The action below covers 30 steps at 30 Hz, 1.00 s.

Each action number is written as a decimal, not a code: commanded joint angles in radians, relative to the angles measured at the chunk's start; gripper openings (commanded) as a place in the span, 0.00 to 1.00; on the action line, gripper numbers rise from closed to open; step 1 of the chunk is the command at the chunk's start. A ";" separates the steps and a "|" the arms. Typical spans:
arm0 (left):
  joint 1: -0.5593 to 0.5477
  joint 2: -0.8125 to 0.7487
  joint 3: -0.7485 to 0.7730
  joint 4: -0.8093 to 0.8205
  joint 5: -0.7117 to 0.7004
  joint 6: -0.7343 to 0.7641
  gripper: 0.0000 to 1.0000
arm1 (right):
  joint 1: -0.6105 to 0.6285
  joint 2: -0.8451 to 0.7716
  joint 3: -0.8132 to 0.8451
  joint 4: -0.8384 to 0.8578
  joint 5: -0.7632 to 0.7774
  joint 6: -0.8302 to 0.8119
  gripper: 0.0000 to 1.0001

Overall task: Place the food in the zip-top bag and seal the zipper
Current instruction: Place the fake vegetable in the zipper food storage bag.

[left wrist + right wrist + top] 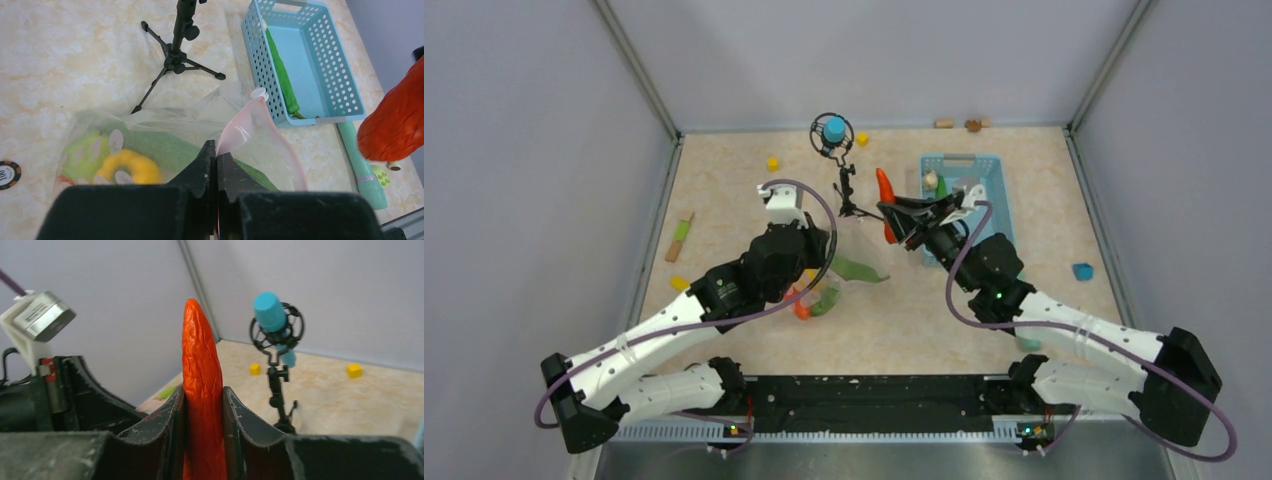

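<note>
The clear floppy zip-top bag (165, 120) lies on the marbled beige bench (75, 55) in front of the left arm, on the near side of the black tripod stand (177, 55) and to the left of the light blue perforated plastic basket (260, 55). It already holds a yellow toy pepper (131, 167) and some green pieces. The left gripper (216, 150) has its jaws clenched on the pale pink zipper strip (235, 131) and lifts that edge, so the mouth stands up in a loop with the white slider tab (259, 93) at its far end.

The right gripper (204, 395) grasps the orange toy carrot (200, 350) around its middle, an end sticking out on each side of the jaws. It is held in the air between the basket and the bag.

By my reading, the step in hand is loading: the carrot is picked and is being brought to the bag. The next move calls for aiming the carrot's tip into the raised opening beside the left jaws, letting go only once it is inside. A long green toy cucumber (282, 75) is left in the basket, so sealing looks some way off.

As for writing, a dark round disc (7, 172) at the left edge of the left wrist view bears pale characters, but I cannot read them with certainty. No brand or label is legible elsewhere.
</note>
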 commanded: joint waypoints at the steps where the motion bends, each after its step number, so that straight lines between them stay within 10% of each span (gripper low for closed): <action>1: 0.003 -0.001 0.041 0.058 0.025 -0.011 0.00 | 0.103 0.064 -0.040 0.203 -0.010 -0.001 0.00; 30: 0.005 0.031 0.054 0.073 0.007 -0.011 0.00 | 0.218 0.199 -0.161 0.284 -0.089 0.087 0.00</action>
